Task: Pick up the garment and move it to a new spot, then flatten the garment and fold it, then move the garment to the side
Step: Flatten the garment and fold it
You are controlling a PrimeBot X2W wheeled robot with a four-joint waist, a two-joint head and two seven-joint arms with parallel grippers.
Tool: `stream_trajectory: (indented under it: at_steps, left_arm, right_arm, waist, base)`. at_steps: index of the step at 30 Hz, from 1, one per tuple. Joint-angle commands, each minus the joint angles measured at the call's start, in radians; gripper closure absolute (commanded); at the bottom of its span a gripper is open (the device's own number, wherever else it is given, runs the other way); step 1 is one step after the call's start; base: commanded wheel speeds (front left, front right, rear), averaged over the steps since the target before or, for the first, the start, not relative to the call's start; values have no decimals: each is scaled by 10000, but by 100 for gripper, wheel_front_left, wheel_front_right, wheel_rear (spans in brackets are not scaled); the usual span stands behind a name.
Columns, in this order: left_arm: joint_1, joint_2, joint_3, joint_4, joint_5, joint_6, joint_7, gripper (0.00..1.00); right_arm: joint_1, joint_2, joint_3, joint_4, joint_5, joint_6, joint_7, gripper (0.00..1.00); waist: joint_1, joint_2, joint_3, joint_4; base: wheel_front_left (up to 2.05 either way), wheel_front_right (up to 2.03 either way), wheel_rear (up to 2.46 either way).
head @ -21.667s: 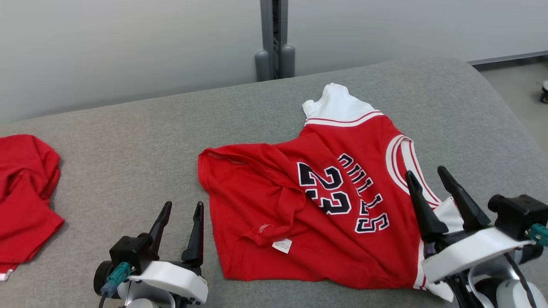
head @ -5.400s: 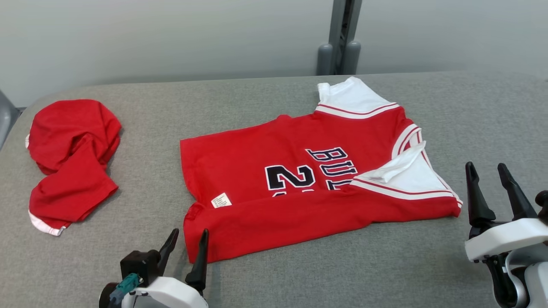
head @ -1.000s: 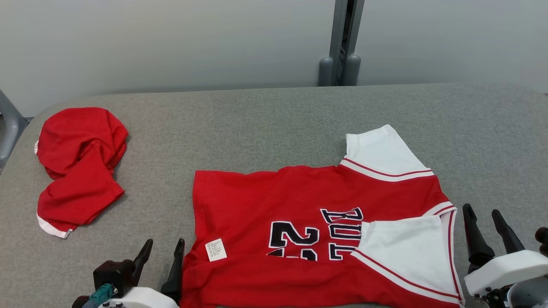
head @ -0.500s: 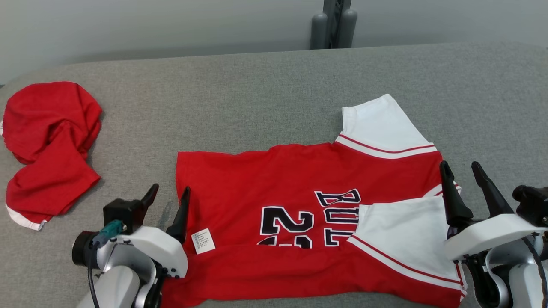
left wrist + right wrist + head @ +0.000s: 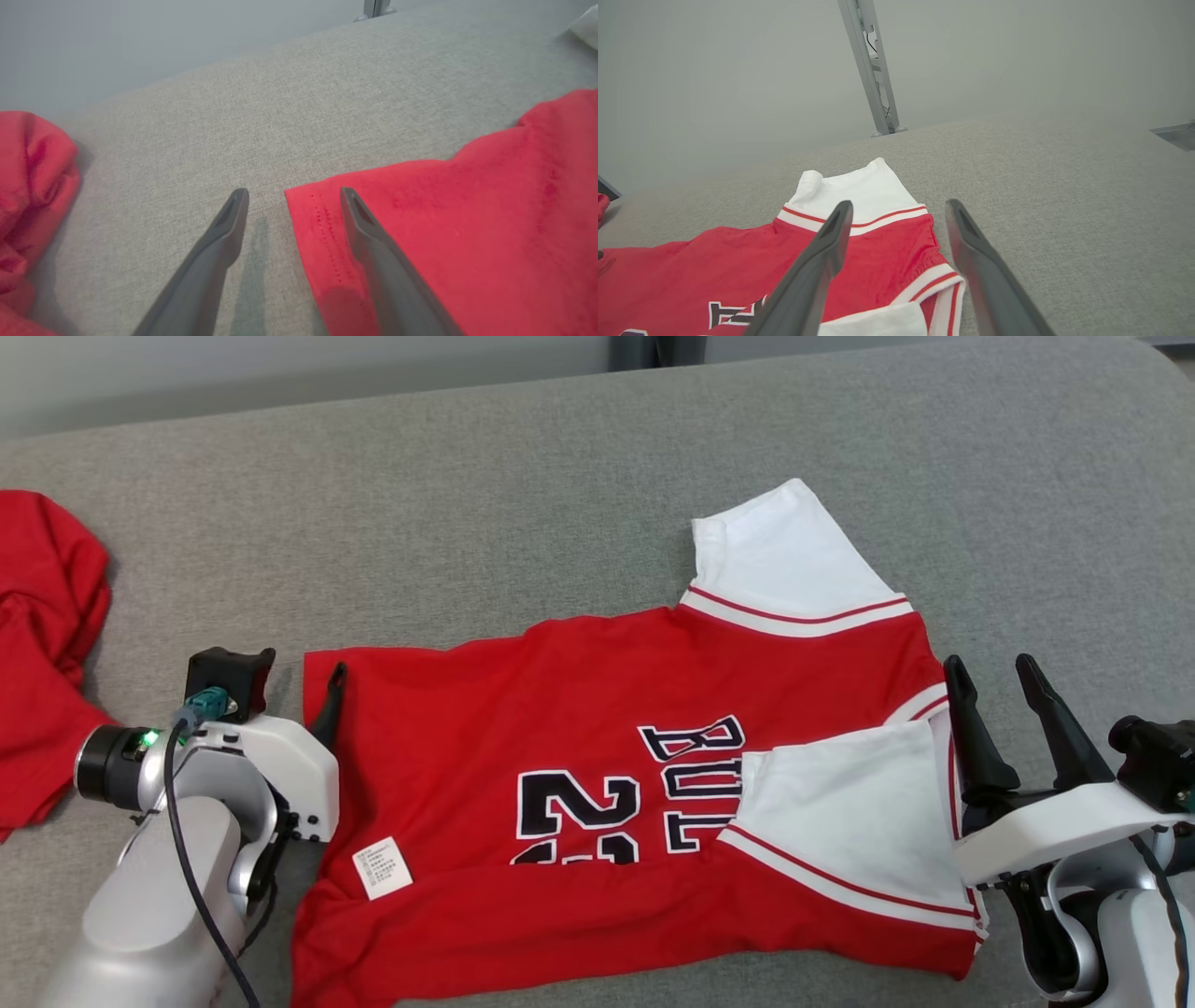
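Behind the inner finger of the left gripper (image 5: 294, 191), near the front edge: white label (image 5: 381, 867) on the garment (image 5: 597, 709), a red jersey with dark numerals and lettering, lying flat on the grey padded surface (image 5: 467, 523), nearest strip folded up over the print. Left gripper fingers wide apart, holding nothing, straddling the garment's hem corner, with one finger over red cloth and the other over bare surface; contact with the cloth not determinable. Right gripper (image 5: 988, 661) at the opposite, collar end, fingers likewise spread and empty, with the inner finger over the striped trim (image 5: 924, 705) and the outer finger over bare surface. Just inside that inner finger: white sleeve (image 5: 840, 812) folded in over the chest. Beyond the right fingertips: second white sleeve (image 5: 784, 560) spread flat, pointing away. Well outside the left fingers: crumpled red cloth (image 5: 47, 616), apart from the garment. Farthest beyond the fingertips: grey post (image 5: 873, 84) against a pale wall (image 5: 738, 70).
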Motion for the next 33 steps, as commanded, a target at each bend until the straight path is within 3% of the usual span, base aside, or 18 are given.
stream_trajectory:
  at_steps: [1, 7, 8, 9, 11, 17, 27, 33]
  left_arm:
    - [-253, 46, -76, 176, 121, -45, 63, 0]
    - [-765, 13, -309, 1165, 262, -292, 85, 0]
    - [-877, -24, -358, 1392, 276, -333, 62, 10]
    - [-917, -50, -388, 1488, 272, -389, 45, 29]
    - [-974, -82, -466, 1660, 270, -534, 12, 100]
    - [-1223, -205, -413, 1989, 104, -668, -422, 100]
    - [-1409, -481, -206, 1820, 84, -246, -1723, 100]
    - [-1371, -757, -59, 1411, 136, 26, -2070, 100]
  right_arm:
    - [-134, -58, -3, -13, 47, -4, -103, 0]
    - [-156, -58, 42, 41, 111, -4, -210, 0]
    - [-166, -58, 57, 65, 121, -4, -211, 0]
    - [-166, -58, 56, 78, 131, -4, -222, 0]
    - [-167, -58, 41, 99, 131, -4, -236, 0]
    - [-157, -58, -78, 172, 63, -4, -266, 0]
    - [-821, -59, -249, 289, -416, -4, 82, 0]
    - [-2178, -228, -300, 830, -597, -4, 789, 0]
  waist:
    - [0, 0, 77, -88]
    - [0, 0, 234, -244]
    - [0, 0, 261, -273]
    - [0, 0, 271, -284]
    - [0, 0, 286, -294]
    - [0, 0, 313, -207]
    - [0, 0, 374, 296]
    - [0, 0, 613, 734]
  base:
    - [0, 0, 0]
    - [0, 0, 0]
    - [0, 0, 0]
    - [0, 0, 0]
    - [0, 0, 0]
    - [0, 0, 0]
    - [0, 0, 0]
    - [0, 0, 0]
